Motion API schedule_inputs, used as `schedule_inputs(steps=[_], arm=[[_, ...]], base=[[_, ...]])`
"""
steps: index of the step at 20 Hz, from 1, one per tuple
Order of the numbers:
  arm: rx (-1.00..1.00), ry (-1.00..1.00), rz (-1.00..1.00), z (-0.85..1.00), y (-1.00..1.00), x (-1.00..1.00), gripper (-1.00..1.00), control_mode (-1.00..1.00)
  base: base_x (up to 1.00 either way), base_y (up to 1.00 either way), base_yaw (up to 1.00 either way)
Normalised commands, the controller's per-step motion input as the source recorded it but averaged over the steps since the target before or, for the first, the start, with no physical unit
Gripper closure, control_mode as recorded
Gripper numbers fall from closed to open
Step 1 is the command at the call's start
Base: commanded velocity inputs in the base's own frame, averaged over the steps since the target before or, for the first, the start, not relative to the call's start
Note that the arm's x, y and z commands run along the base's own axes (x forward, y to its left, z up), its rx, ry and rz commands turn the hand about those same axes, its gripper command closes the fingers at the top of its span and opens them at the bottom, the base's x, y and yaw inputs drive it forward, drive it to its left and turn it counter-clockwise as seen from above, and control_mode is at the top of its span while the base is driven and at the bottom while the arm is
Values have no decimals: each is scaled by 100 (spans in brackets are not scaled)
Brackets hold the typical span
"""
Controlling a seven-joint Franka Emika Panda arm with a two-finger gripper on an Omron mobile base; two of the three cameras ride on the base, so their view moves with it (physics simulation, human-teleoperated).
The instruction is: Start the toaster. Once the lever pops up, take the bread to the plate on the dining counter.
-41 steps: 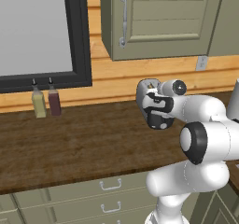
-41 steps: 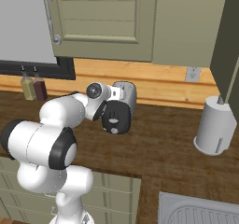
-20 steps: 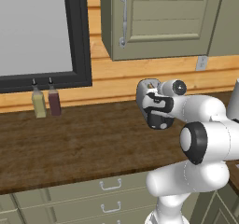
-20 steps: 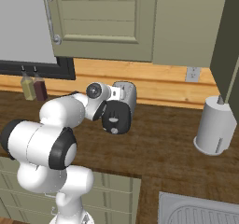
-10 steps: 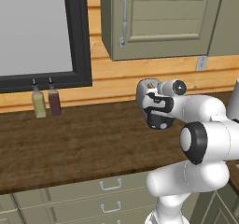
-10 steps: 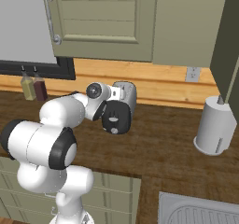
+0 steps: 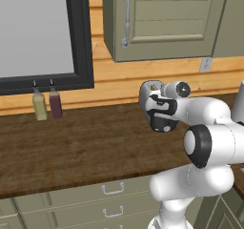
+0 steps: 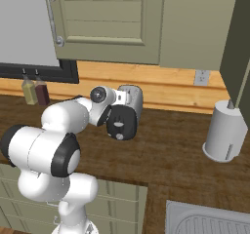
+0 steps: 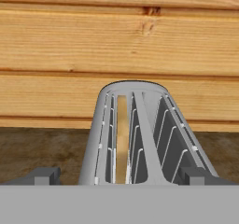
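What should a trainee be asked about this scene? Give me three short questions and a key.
1. True or false: the bread sits in a slot of the toaster.
2. The gripper is: A open; B shut on the bread; C shut on a knob.
3. How many bottles stand on the counter?
Key: 1 true; 2 A; 3 two.
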Motion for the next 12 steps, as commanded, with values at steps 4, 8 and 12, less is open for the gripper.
schedule_inputs(steps=[4,8,12], arm=[[0,0,0,0,0,0,-100,-100],[0,0,0,0,0,0,-100,-100],[0,0,0,0,0,0,-100,-100]], base=[[0,0,0],[0,0,0],[0,0,0]])
